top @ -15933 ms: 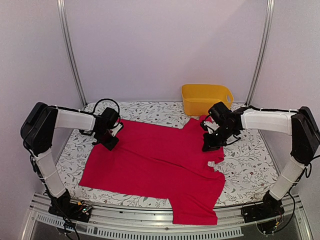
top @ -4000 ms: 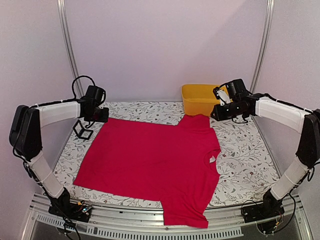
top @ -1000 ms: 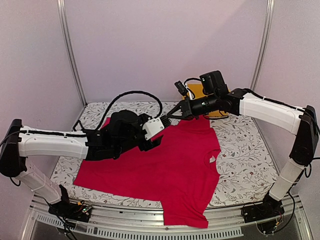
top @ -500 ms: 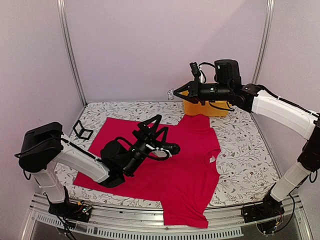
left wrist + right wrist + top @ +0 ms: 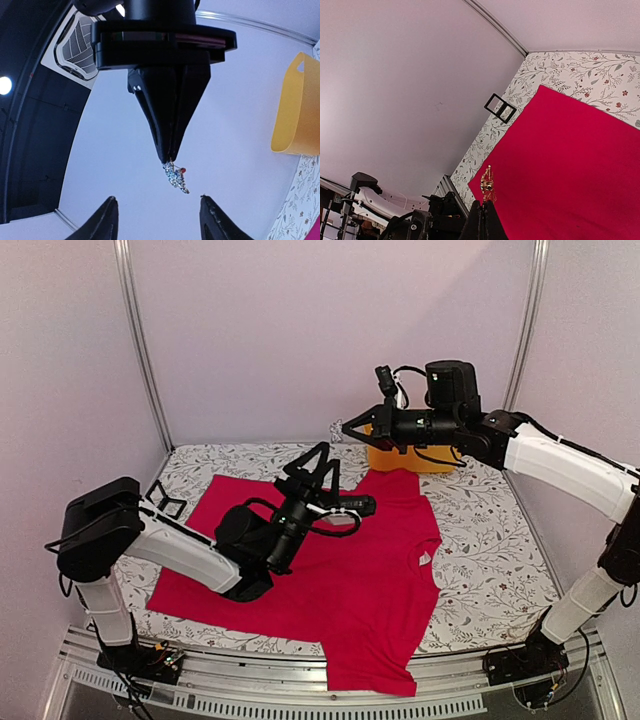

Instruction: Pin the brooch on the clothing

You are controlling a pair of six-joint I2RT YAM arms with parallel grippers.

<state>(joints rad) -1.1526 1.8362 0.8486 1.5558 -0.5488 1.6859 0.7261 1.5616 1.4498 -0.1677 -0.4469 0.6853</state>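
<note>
**Mia:** Where is the tiny, silvery, sparkly flower-shaped brooch [image 5: 176, 177]?

**Ben:** It is up in the air, over the far edge of the big, bright red cloth T-shirt [image 5: 380, 580]. It does not touch the T-shirt. It hangs from the tip of the right claw [image 5: 167, 156].

**Mia:** How does the right claw hold it?

**Ben:** Its two black fingers are pinched tight together. The brooch dangles from the very end of them.

**Mia:** And the left claw [image 5: 159, 220]?

**Ben:** It is lifted above the middle of the T-shirt and points up at the brooch. Its two fingers stand apart, and nothing is between them. The brooch is near them, but it does not touch them.

**Mia:** Is the T-shirt lying flat?

**Ben:** Yes. It is spread out on the white tablecloth with little leaves and flowers printed on it [image 5: 490, 540]. There is a small white label [image 5: 423, 558] at the T-shirt's neck.

**Mia:** What else is around the T-shirt?

**Ben:** A yellow plastic box [image 5: 295, 115] stands just past the T-shirt's far edge. A small black wire frame [image 5: 500, 108] sits on the tablecloth, just beside the T-shirt's far left corner.
</note>
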